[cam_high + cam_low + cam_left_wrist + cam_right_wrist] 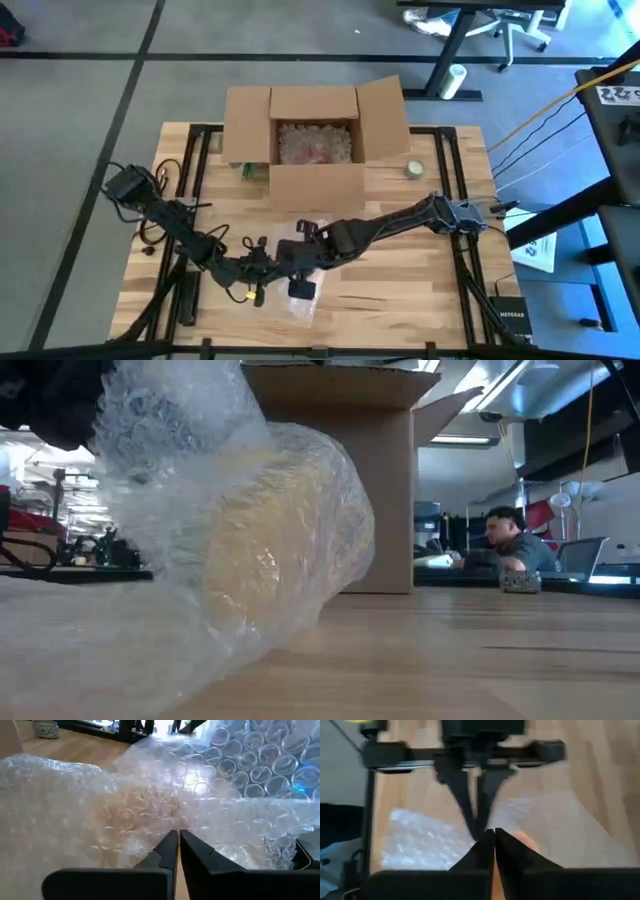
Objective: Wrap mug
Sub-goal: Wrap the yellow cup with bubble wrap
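Observation:
A sheet of clear bubble wrap [200,510] is bunched around a pale yellow mug [285,550], which lies on the wooden table near its front edge; the mug shows only through the wrap. More wrap [302,305] spreads on the table toward the near edge. My left gripper [177,836] and my right gripper [492,834] meet tip to tip above the bundle [285,263], both shut. In the right wrist view the left gripper's fingers [470,805] come in from the opposite side. My left gripper pinches the bubble wrap [172,822] between its two fingertips, at a bunched part on top of the bundle; edge or fold, I cannot tell. The wrap stays draped over the mug, which rests on the table. My right gripper is shut on the wrap [485,831] at the same spot, its tips touching the left gripper's tips. It comes from the table's right, slanting down. Its own fingers hide how many layers it has.
An open cardboard box [315,140] with packing filler stands behind the bundle at the table's far middle. A small tape roll [415,169] lies to the box's right. Beyond the table a person [510,540] sits at a desk.

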